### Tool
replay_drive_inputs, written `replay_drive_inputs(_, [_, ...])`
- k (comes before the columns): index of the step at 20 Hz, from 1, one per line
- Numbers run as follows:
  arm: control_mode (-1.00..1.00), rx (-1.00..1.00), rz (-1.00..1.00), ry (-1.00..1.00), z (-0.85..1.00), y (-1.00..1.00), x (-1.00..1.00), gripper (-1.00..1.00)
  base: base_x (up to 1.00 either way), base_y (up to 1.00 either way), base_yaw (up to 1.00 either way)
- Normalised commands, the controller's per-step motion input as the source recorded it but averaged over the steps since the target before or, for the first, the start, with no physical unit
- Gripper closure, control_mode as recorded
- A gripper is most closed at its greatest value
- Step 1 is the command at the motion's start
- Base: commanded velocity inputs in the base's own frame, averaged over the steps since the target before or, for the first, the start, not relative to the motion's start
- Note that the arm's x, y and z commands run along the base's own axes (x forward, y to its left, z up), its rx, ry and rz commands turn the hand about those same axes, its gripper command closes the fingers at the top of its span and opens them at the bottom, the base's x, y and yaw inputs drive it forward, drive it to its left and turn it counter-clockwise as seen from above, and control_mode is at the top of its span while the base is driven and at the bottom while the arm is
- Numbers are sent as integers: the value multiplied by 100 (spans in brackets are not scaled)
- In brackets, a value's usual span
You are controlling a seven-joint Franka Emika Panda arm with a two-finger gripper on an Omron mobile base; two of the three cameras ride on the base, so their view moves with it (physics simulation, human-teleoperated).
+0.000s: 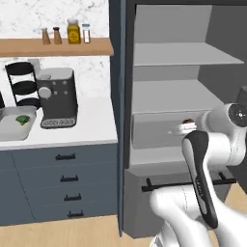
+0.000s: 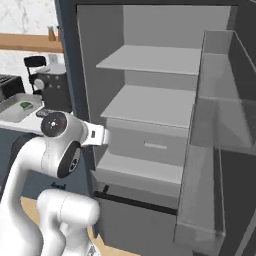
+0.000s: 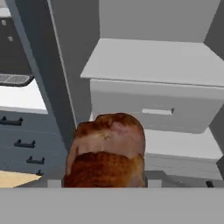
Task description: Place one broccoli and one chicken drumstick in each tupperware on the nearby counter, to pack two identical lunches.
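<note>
Currently the jaws grip a chicken drumstick (image 3: 106, 151), its plump reddish-brown end bulging up between them in the hand view, close before the open fridge (image 1: 183, 72). Beyond the jaws: grey fridge shelves and a drawer (image 3: 153, 111). Off to the jaws' left, well apart, the white counter (image 1: 91, 128) carries a tupperware (image 1: 9, 130) with one broccoli (image 1: 22, 119) inside, beside a coffee machine (image 1: 58, 96). Second tupperware, if any, not discernible.
</note>
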Motion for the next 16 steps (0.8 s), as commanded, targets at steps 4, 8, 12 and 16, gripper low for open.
replay_drive_inputs(4, [100, 0, 0, 0, 0, 0, 0, 100, -73, 100, 22])
replay_drive_inputs(8, [100, 0, 0, 0, 0, 0, 0, 100, 29, 100, 12])
replay_drive_inputs(12, [100, 0, 0, 0, 0, 0, 0, 100, 96, 100, 6])
replay_drive_inputs(16, [100, 0, 0, 0, 0, 0, 0, 100, 100, 100, 3])
